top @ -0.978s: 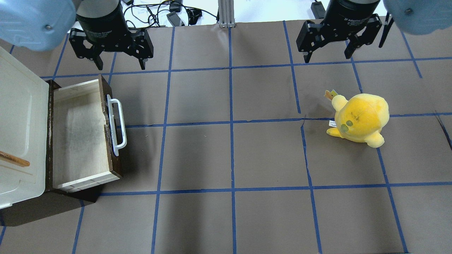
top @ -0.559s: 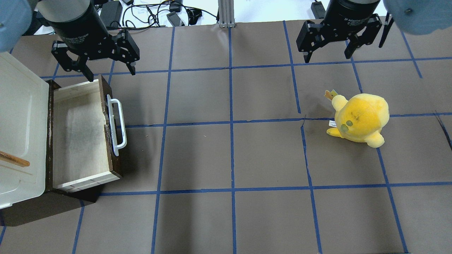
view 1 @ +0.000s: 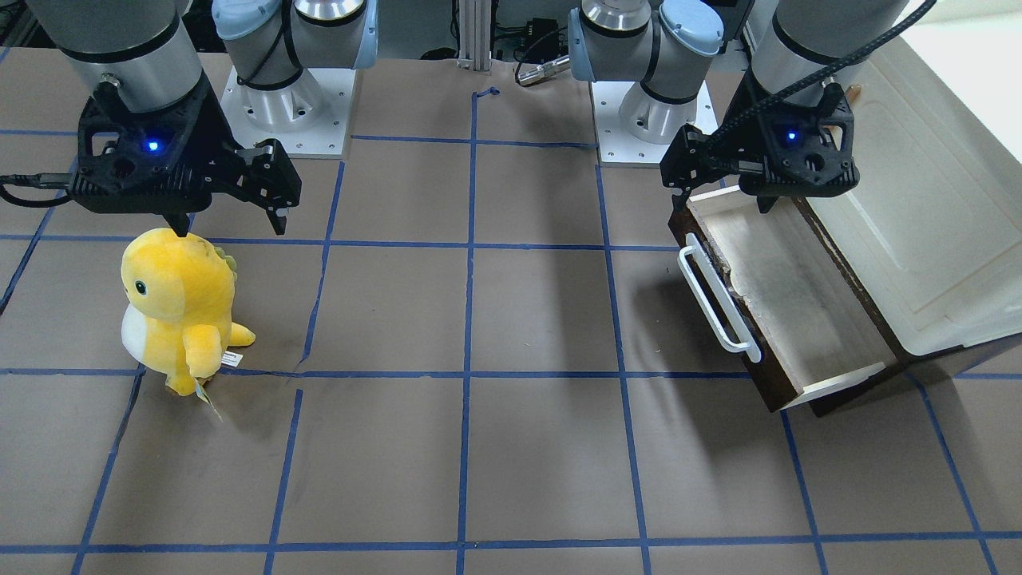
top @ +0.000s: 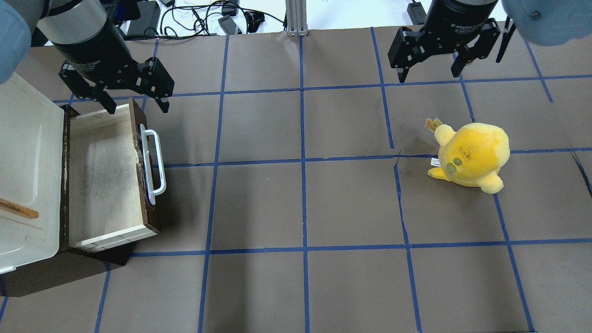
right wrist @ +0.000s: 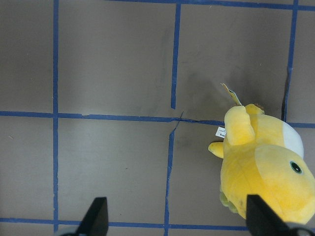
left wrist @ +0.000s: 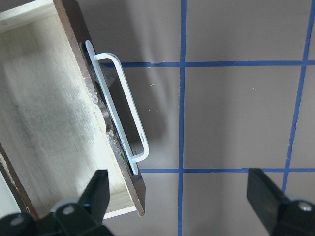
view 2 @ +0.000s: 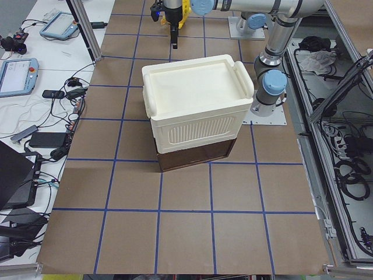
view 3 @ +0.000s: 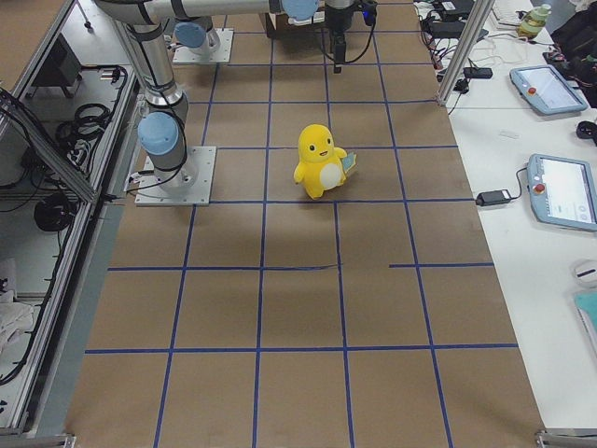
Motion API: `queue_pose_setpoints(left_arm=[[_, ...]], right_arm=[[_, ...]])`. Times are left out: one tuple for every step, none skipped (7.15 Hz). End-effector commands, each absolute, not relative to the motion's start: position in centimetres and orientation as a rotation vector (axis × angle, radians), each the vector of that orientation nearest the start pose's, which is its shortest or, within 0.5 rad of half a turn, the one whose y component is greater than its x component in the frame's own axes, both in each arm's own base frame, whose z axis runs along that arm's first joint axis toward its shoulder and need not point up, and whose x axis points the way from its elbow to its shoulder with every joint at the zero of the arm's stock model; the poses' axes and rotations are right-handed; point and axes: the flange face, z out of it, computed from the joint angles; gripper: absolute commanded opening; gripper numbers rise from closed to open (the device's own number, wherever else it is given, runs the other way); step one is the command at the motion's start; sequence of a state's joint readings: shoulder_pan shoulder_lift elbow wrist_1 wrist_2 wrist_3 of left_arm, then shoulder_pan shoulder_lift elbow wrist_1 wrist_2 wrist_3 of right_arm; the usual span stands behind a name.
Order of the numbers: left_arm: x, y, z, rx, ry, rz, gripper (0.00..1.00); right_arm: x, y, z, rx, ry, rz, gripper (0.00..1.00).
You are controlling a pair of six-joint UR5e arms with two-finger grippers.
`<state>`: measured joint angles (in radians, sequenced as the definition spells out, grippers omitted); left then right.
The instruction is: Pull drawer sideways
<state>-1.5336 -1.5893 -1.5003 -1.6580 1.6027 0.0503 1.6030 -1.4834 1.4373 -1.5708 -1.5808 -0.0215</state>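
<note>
Brown-papered counter (top: 300,208) crossed by blue tape grid. Drawer (top: 104,178) seen pulled out of cream cabinet (top: 27,152) at robot's left end, white handle (top: 155,162) turned toward centre. Yellow plush toy (top: 471,157) stood at right. Left pincer (top: 138,109) spread wide above drawer's robot-side end, nothing gripped. Right pincer (top: 428,77) spread wide, empty, beyond toy.

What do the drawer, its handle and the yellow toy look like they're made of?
Drawer: wood, dark-stained outside, pale and seemingly unfinished inside, grain visible.
Handle: smooth glossy white, plastic or painted metal, can't tell which.
Toy: soft yellow plush, fuzzy surface, sewn-on tag.
</note>
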Motion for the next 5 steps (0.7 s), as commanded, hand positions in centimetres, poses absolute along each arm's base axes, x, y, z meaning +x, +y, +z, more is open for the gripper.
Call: queue_pose_setpoints(left_arm=[[-10.9,-49.35,50.46,0.027,3.118,0.071,1.0],[-10.46,-49.31,50.52,0.015,3.119,0.071,1.0],[-10.43,-49.32,50.39,0.01,3.123,0.074,1.0],[-10.43,-49.25,50.39,0.01,3.123,0.074,1.0],[-10.52,-49.24,50.39,0.013,3.125,0.073,1.0]], right_arm=[[14.93,-52.85,50.9,-0.084,3.15,-0.073,1.0],[14.95,-52.85,50.9,-0.084,3.149,-0.073,1.0],[14.93,-52.85,50.9,-0.084,3.15,-0.073,1.0],[14.95,-52.85,50.9,-0.084,3.149,-0.073,1.0],[14.95,-52.85,50.9,-0.084,3.149,-0.073,1.0]])
